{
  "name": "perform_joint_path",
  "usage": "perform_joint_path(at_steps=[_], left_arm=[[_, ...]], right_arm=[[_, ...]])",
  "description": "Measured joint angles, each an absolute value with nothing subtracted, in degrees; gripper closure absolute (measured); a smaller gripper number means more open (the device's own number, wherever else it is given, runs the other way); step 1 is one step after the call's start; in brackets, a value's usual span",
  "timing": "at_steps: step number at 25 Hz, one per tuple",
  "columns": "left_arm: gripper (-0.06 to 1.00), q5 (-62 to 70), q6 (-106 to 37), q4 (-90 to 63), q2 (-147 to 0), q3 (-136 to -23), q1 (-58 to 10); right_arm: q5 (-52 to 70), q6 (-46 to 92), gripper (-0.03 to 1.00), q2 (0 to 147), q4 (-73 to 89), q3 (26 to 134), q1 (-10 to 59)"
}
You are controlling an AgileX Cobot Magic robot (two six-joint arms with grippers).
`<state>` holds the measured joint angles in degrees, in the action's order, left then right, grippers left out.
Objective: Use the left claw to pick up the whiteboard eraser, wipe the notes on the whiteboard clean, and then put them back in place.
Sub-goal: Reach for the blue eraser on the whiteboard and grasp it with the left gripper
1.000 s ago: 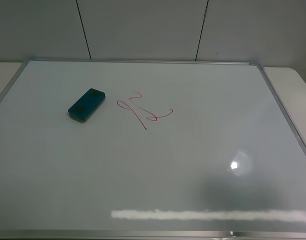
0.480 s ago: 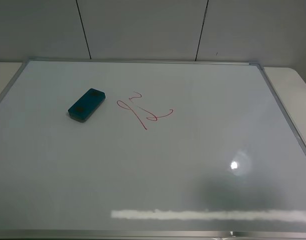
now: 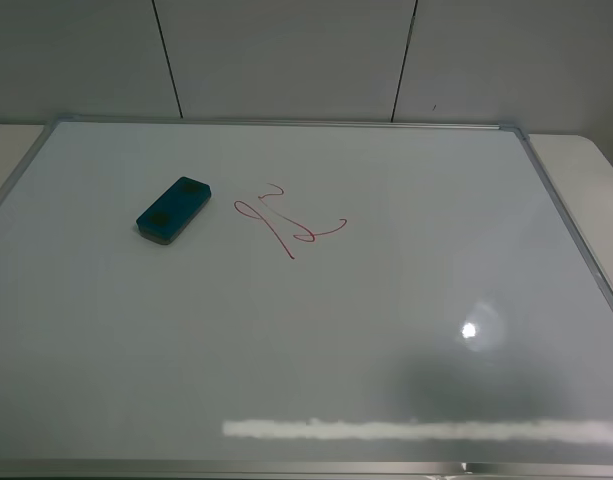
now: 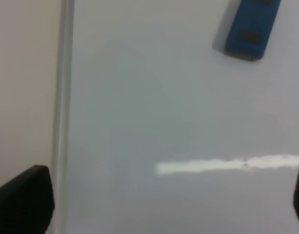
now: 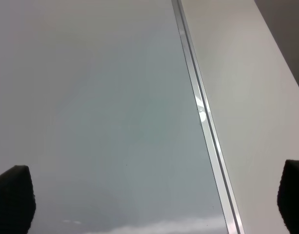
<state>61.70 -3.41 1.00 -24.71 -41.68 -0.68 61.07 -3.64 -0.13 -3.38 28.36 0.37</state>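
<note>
The whiteboard [image 3: 316, 340] fills most of the high view, lying flat on a pale bench [image 3: 586, 170] that shows past its right and far left corners, with grey wall panels [image 3: 286, 50] behind the far edge. Its thin silver frame [image 3: 286, 122] is seen on all four sides only from above. The left wrist view catches one stretch of frame with bench beside it, and the right wrist view catches another stretch, at the board's right side. The end effectors appear only in the wrist views. The left end effector [image 4: 161, 200] shows as two dark fingertips set far apart at the picture's lower corners, so it is spread open and holds nothing, above bare board near the left frame. The right end effector [image 5: 153, 197] is likewise wide open and empty, its tips straddling the right frame. A bright streak of reflected light [image 3: 416, 430] crosses the near part of the board and also shows in the left wrist view. The teal whiteboard eraser [image 3: 173, 210] lies on the far left part of the board, set diagonally, well apart from the left fingertips. The left wrist view shows most of it. The red notes [image 3: 286, 222] sit just right of the eraser, not touching it, and are legible as loops only from above.
</note>
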Motion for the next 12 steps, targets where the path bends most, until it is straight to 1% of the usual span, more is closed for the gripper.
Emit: perform_joint_path(at_steps=[5, 12], left_arm=[[-0.05, 59.7, -7.7, 1.7, -39.5, -47.9, -0.7], [-0.05, 51.1, -14.9, -3.5, -59.6, -52.6, -0.7]], right_arm=[[61.1, -3.6, -0.02, -0.1, -3.4, 28.4, 0.4], [61.1, -3.6, -0.02, -0.1, -3.4, 28.4, 0.4]])
